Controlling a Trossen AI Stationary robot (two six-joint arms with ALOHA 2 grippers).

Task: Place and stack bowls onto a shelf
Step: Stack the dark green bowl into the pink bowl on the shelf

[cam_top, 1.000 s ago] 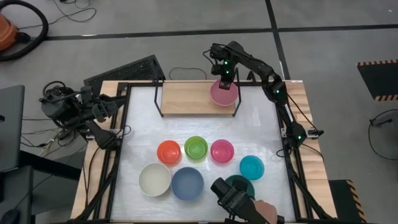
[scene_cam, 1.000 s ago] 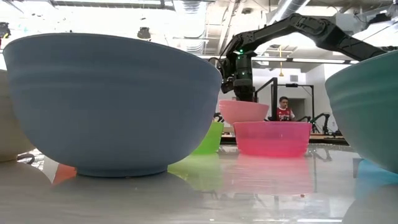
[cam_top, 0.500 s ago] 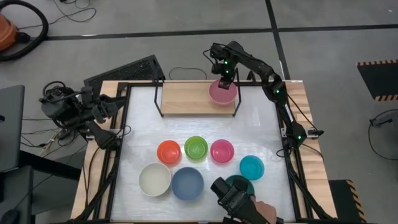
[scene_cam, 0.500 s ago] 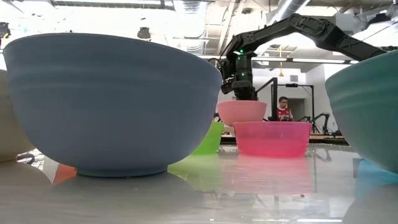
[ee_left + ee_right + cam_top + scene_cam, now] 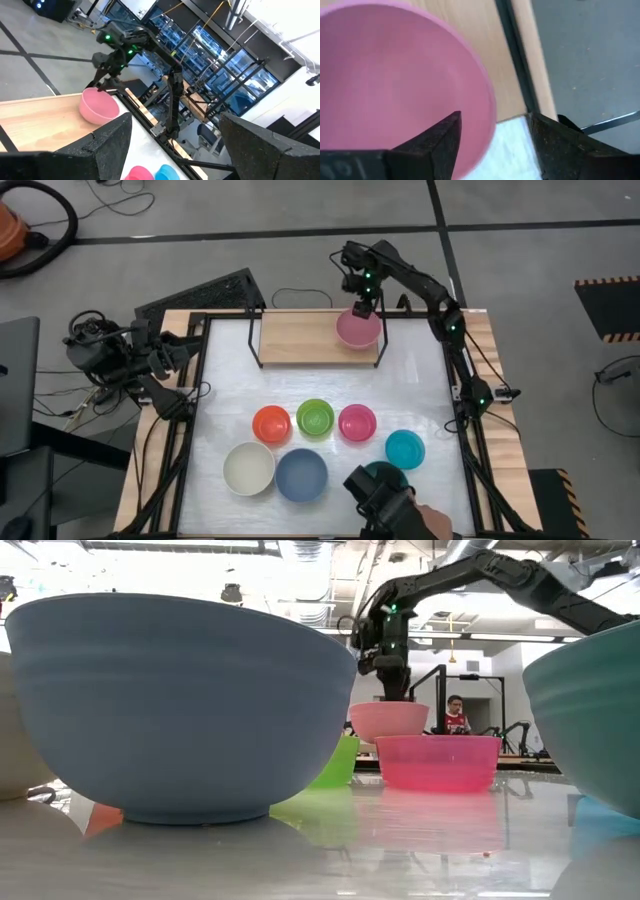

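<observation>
— Where is your right claw [image 5: 361, 310]?

— You have it hovering just above the back rim of the large pink plastic bowl [image 5: 359, 329], fingers spread apart and holding nothing. In your right wrist view one finger [image 5: 427, 142] hangs over the bowl's inside and the other sits outside the rim.

— And where does that bowl sit?

— Upright on the low light-wood shelf with the black wire frame [image 5: 300, 338], at its right end, close to the end loop.

— What about the other bowls?

— They are on your white table [image 5: 230, 395]. A small red-orange bowl [image 5: 271, 423], a small lime green bowl [image 5: 315, 418] and a small magenta bowl [image 5: 357, 422] stand in a row. Nearer the front are a large cream-white bowl [image 5: 249, 468], a large blue bowl [image 5: 301, 475], a small teal bowl [image 5: 404, 449] and a dark green bowl [image 5: 385, 475], partly hidden.

— Your left arm?

— Its left claw [image 5: 185, 348] waits at the table's left edge, fingers apart, empty.
</observation>
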